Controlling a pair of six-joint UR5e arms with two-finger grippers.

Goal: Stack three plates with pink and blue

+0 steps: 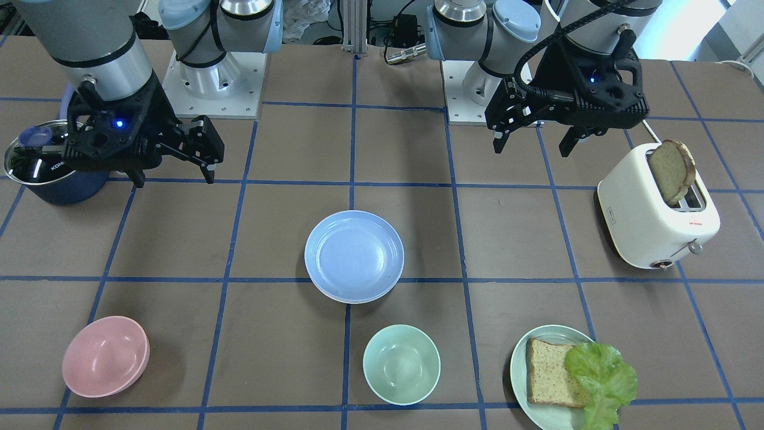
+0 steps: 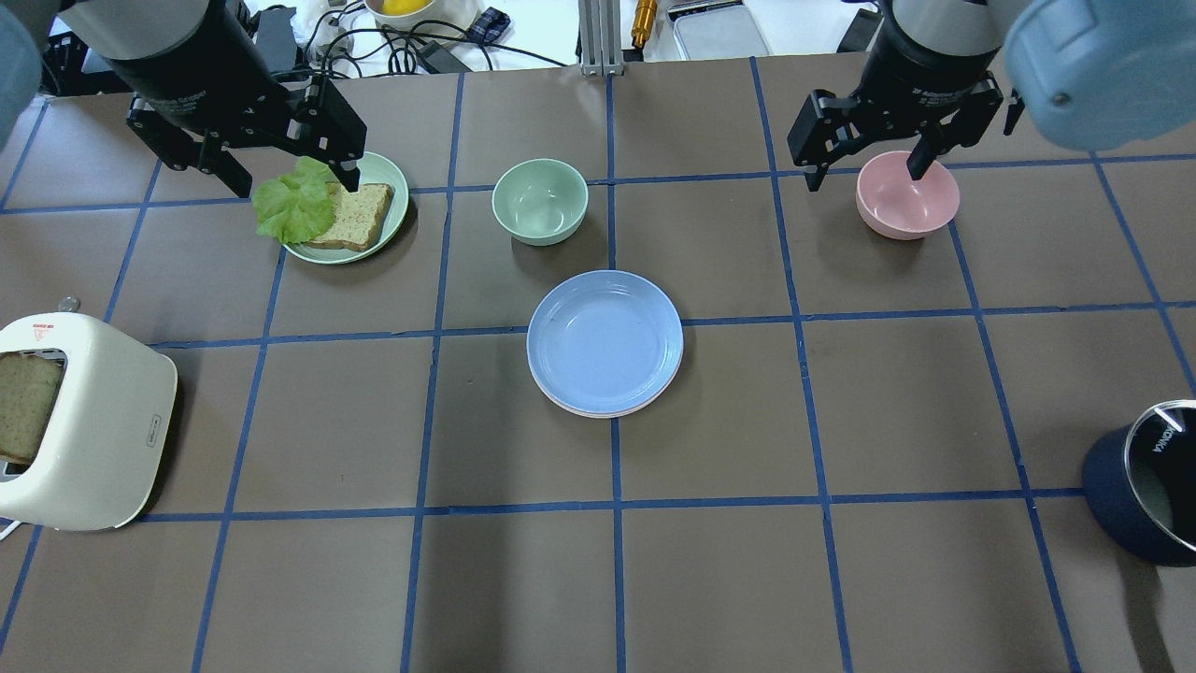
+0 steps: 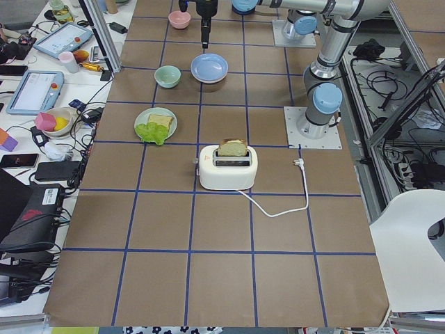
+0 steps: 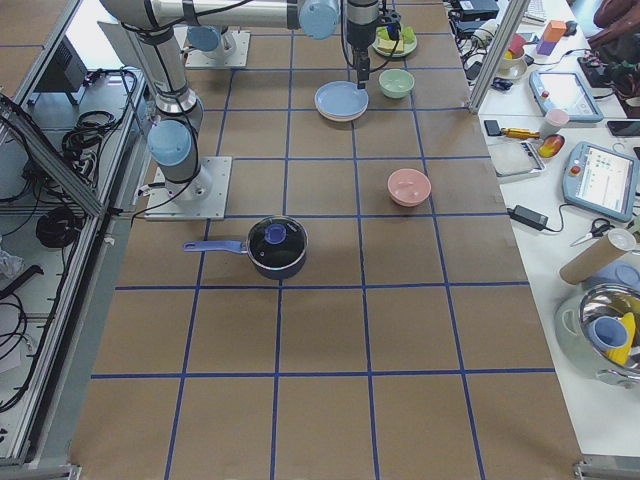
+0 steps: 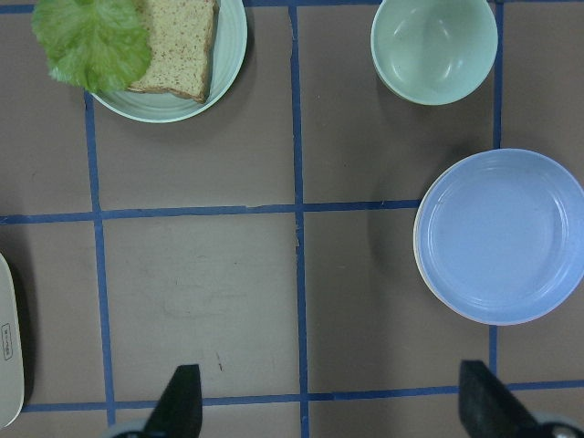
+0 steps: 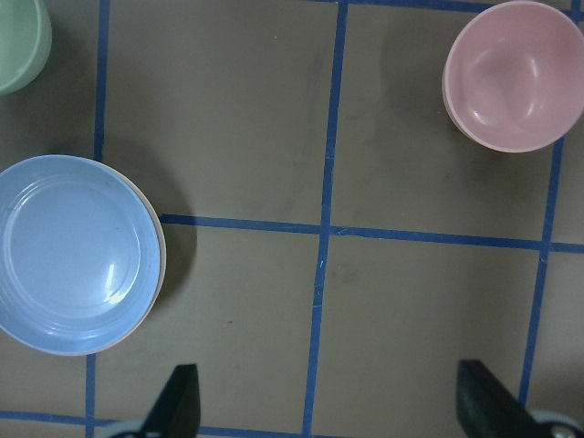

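The light blue plate point(image 2: 605, 338) lies on top of a stack at the table's middle. A pale pink rim point(image 2: 598, 412) shows just under its near edge. The cream-white plate is hidden; I cannot make it out apart from the stack. The stack also shows in the front view point(image 1: 354, 254), the left wrist view point(image 5: 500, 234) and the right wrist view point(image 6: 75, 251). My left gripper point(image 2: 291, 176) is open and empty, held high over the far left. My right gripper point(image 2: 865, 168) is open and empty, held high over the far right. Both are well away from the stack.
A pale green plate point(image 2: 385, 168) with bread and lettuce lies beyond my left gripper. A green bowl point(image 2: 540, 200) stands just beyond the stack. A pink bowl point(image 2: 907, 193) lies beyond my right gripper. A white toaster point(image 2: 84, 421) is near left, a dark lidded pot point(image 2: 1145, 495) near right.
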